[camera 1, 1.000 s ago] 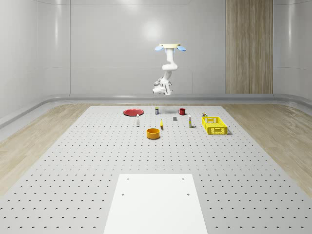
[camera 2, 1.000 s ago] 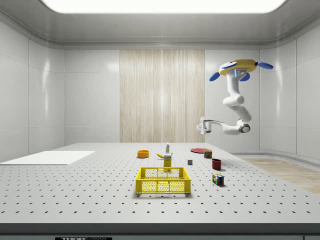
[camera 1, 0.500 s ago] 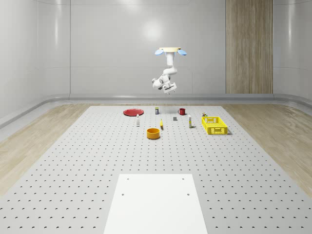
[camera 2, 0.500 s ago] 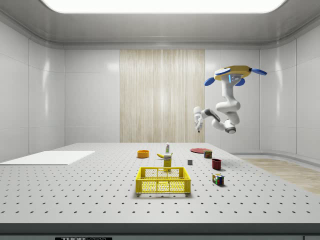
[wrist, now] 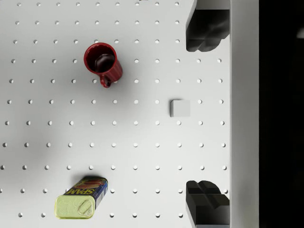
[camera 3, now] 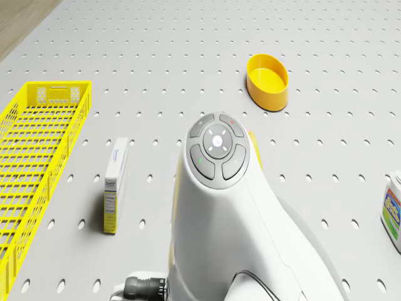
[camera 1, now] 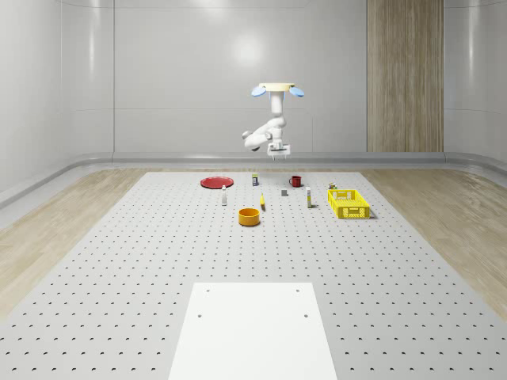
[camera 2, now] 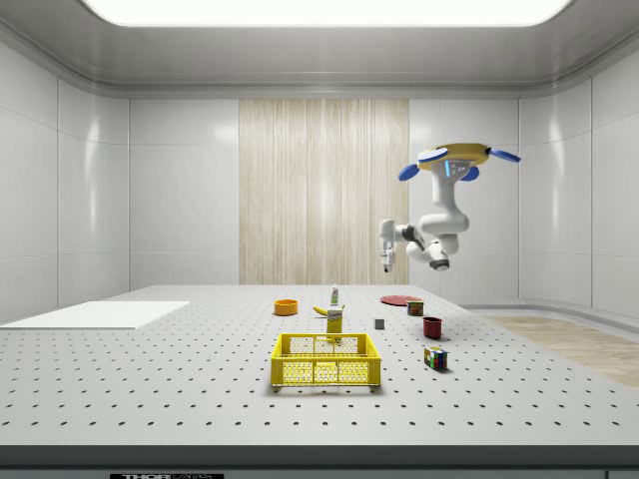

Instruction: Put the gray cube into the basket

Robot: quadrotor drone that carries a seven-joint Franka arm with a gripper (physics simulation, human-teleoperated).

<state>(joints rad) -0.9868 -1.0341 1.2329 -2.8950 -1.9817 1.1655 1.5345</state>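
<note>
Hovering high above the perforated table, the drone is being held over the far cluster of things, arm bent. The gripper is being pointed down, fingers spread wide with nothing between them. The gray cube is lying on the table directly beneath, near the red mug, with the Spam can farther off. The yellow basket is standing well apart from the cube, a small box beside it.
</note>
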